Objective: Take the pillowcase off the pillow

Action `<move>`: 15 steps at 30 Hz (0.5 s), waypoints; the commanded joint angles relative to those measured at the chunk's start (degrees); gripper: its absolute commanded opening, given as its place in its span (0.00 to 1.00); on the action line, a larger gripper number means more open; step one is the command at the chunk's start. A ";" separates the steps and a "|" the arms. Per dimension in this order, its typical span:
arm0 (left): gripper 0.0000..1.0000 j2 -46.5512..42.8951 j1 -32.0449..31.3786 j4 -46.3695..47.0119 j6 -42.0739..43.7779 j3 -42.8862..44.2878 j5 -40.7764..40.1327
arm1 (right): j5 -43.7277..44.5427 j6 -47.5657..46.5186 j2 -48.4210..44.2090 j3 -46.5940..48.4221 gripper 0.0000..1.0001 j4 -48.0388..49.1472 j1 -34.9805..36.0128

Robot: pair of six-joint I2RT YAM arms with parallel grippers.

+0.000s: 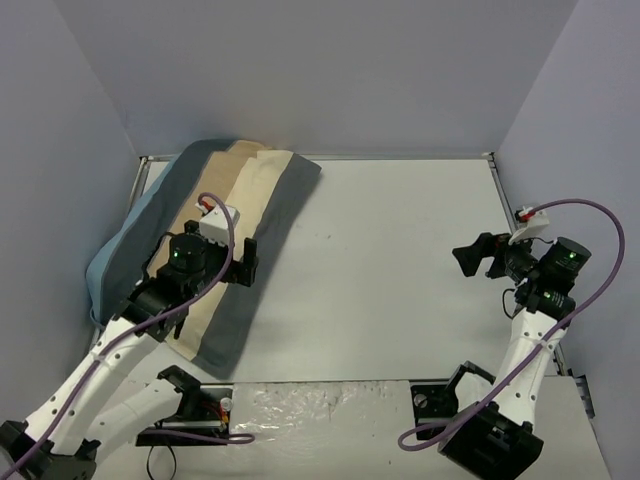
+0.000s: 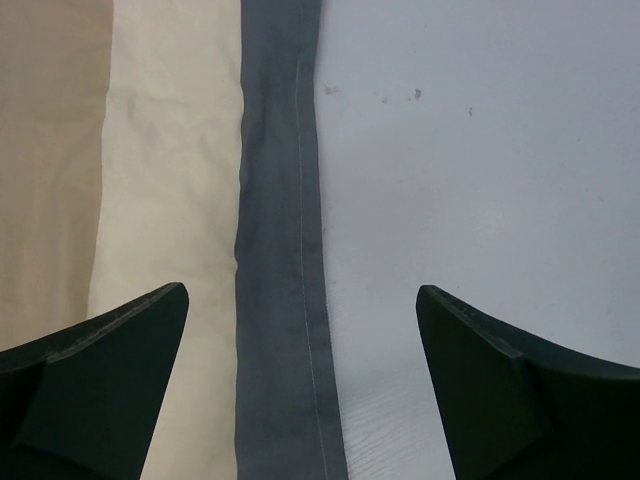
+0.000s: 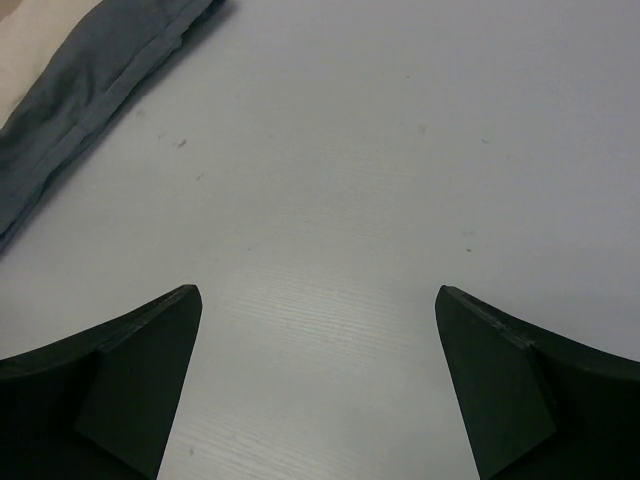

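Two arms watched | left gripper spread wide, empty, above the stitched edge of the limp striped fabric pillowcase | plump rectangular pillow in its striped case lies diagonally at the white worktop's far-left corner, blue-grey cloth along both long sides | right gripper spread, empty, over the worktop, well apart from the cloth

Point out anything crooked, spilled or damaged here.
Nothing is spilled or torn. The pillowcase covers the pillow, with a cream stripe between bands of blue-grey fabric. The bundle lies slanted along the left edge of the table. A few faint specks mark the tabletop.
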 commanded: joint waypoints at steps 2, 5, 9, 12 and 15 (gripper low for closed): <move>0.98 14.14 -0.43 -5.30 -0.90 12.46 -2.67 | -8.02 -10.76 -1.01 1.87 1.00 -3.92 0.80; 0.99 28.29 -1.83 -13.12 0.50 23.88 -8.73 | -8.37 -14.18 -0.04 2.66 1.00 -5.06 1.50; 0.99 42.13 -7.88 -18.69 3.76 34.88 -18.04 | -8.64 -16.84 -0.21 3.19 1.00 -7.17 2.64; 0.99 50.92 -10.62 -21.42 5.34 41.83 -23.67 | -8.20 -16.57 -0.48 3.10 1.00 -7.26 2.73; 1.00 57.52 -11.94 -22.30 6.57 46.67 -28.33 | -7.67 -16.57 -0.39 3.10 1.00 -7.35 3.17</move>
